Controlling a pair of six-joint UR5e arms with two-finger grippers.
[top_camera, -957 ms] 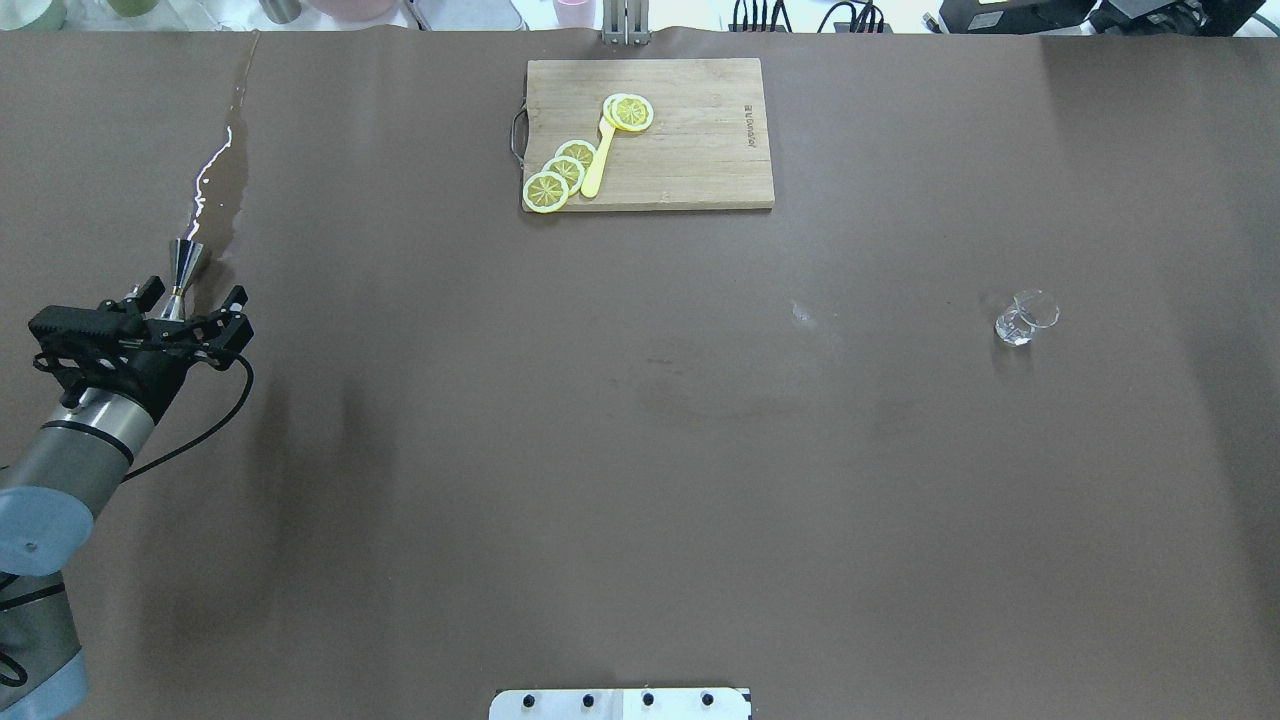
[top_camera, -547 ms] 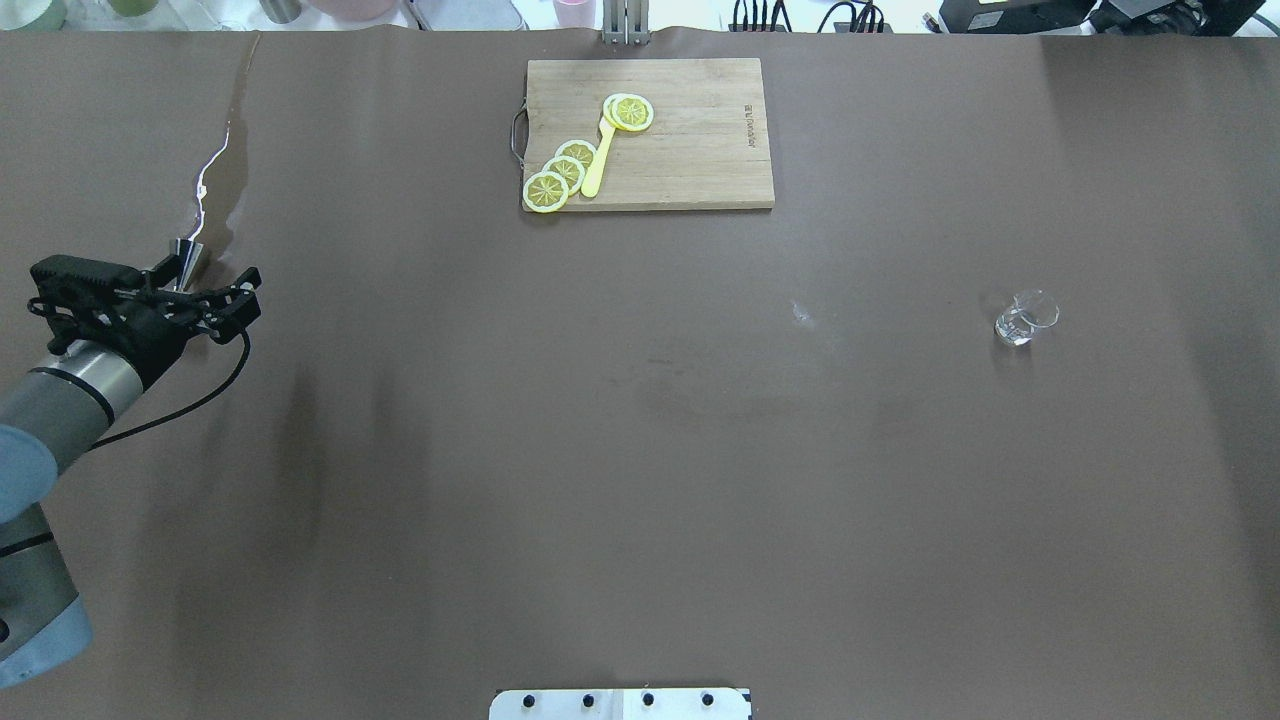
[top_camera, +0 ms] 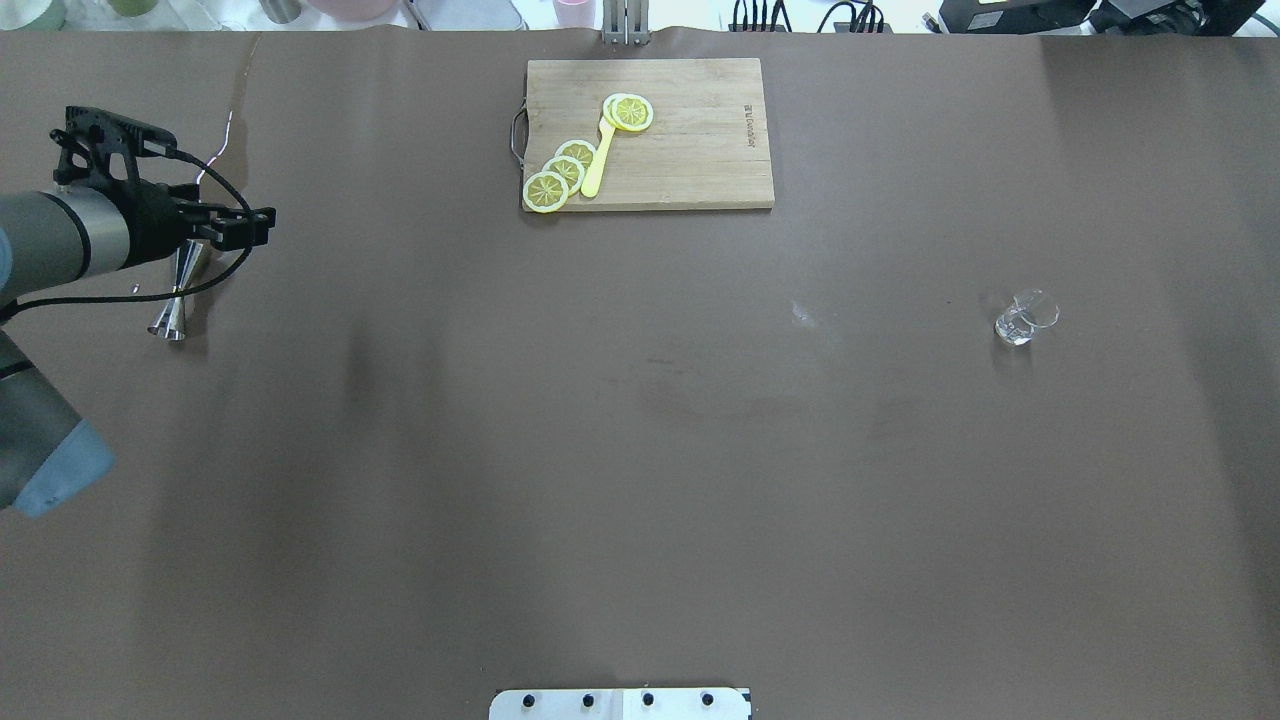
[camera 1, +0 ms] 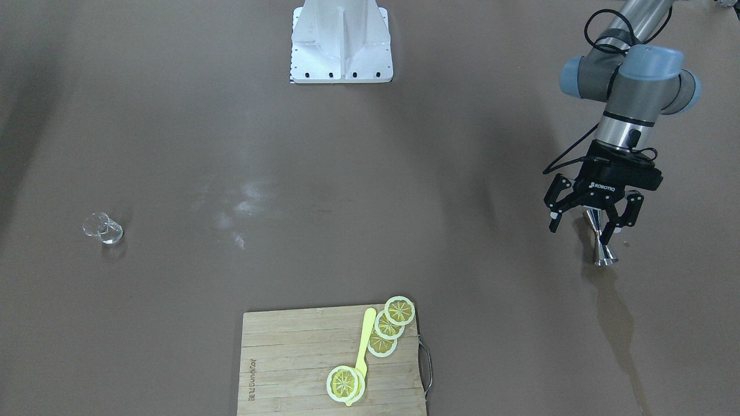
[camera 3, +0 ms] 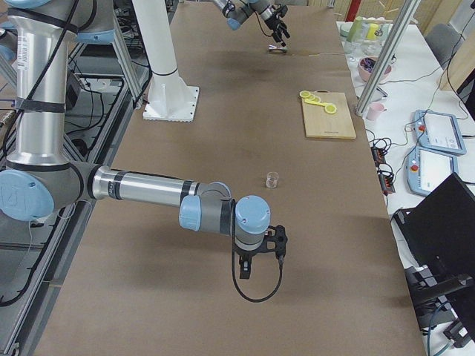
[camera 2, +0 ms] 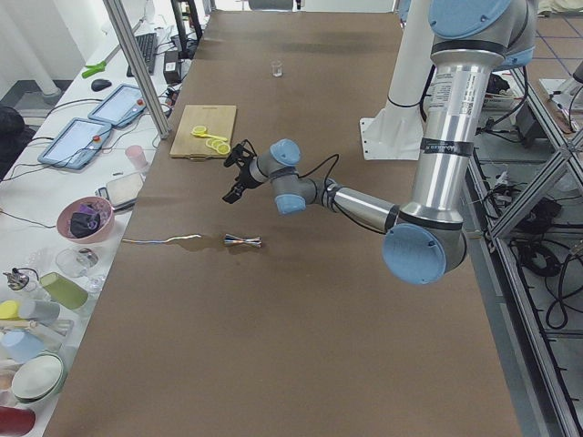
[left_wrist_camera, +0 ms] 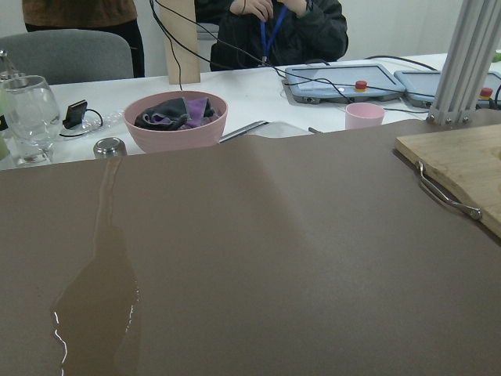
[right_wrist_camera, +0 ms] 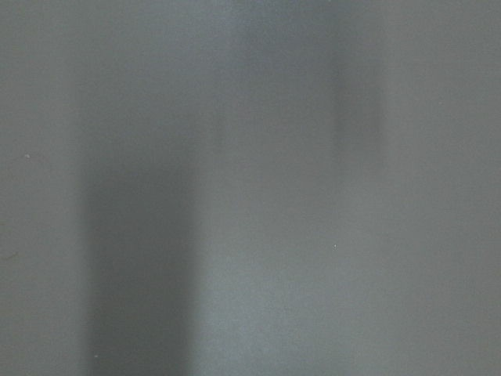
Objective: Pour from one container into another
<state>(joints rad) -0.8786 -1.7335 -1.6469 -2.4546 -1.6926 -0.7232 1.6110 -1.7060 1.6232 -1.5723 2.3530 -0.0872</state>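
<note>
At the table's (top_camera: 640, 450) left end the jigger (top_camera: 170, 322) appears to lie on its side, which the left-end view shows most plainly. A puddle (left_wrist_camera: 94, 313) runs from just beside it toward the table's far edge. The cup (top_camera: 1025, 318) stands well apart, at the table's right end.

Several things could go wrong from here. Most of the liquid is probably out of the jigger, so a pour may deliver little or nothing. The jigger is round and lying on wet cloth, so it could roll or skid away if one finger reaches it first. A pinch on a cone instead of the waist could squeeze the slick steel out of the grip. If the jigger is lifted, the long carry across the table gives a tilted cone time to lose what is left.

The left arm reaches out low, with its forearm near level. The left gripper (camera 1: 587, 222) hangs above the jigger, jaws spread wide and holding nothing. It is tipped outward, so its camera looks along the wet cloth and shows no jigger.

The right arm is stretched out near the cup, with the right gripper (camera 3: 260, 248) pointing down well above the table. Its jaws are wide apart.
</note>
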